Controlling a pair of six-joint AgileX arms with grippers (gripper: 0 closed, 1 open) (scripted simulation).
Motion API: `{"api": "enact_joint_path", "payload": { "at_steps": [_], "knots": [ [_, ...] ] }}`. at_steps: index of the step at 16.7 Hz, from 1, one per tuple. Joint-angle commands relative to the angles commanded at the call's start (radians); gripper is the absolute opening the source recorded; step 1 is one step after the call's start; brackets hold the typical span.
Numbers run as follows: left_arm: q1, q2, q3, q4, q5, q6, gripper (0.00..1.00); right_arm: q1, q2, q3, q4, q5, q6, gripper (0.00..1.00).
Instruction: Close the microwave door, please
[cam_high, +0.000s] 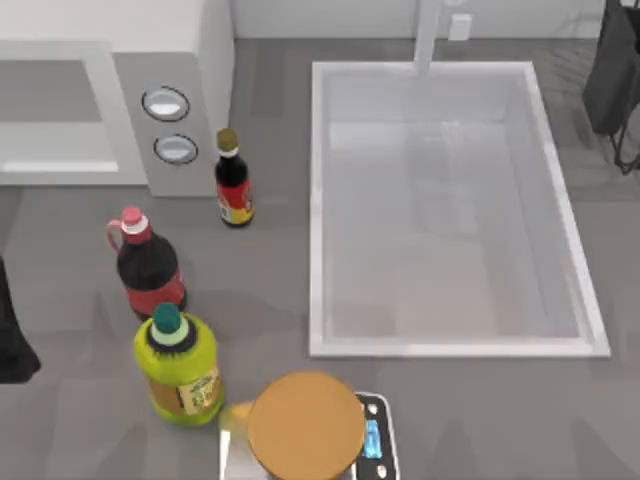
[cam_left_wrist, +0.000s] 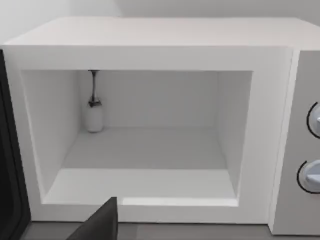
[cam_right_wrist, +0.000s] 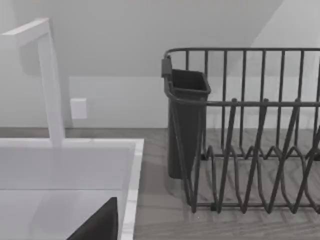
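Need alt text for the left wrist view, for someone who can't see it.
The microwave stands open, its white cavity facing the camera, with a small white bottle standing at the back of it. The dark edge of the microwave door shows beside the opening, and two round dials on the opposite side.

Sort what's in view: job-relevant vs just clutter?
Job:
microwave, cavity open
door, dark edge beside the opening
left tool, facing the cavity

Clutter:
three bottles: sauce, cola, green
sink
faucet
dish rack
scale under a round lid
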Motion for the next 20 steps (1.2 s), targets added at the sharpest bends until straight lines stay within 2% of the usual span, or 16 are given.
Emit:
{"api": "enact_joint_path", "payload": {
  "at_steps": [1,14,20],
  "knots": [
    [0.0,0.0,0.0,0.0,0.0,0.0,1.0,0.0,0.0,0.0,0.0,0.0,0.0,1.0],
    [0.0,0.0,0.0,0.0,0.0,0.0,0.02,0.0,0.0,0.0,0.0,0.0,0.0,1.0],
    [0.0,0.0,0.0,0.0,0.0,0.0,0.0,0.0,0.0,0.0,0.0,0.0,0.0,1.0]
  ]
}}
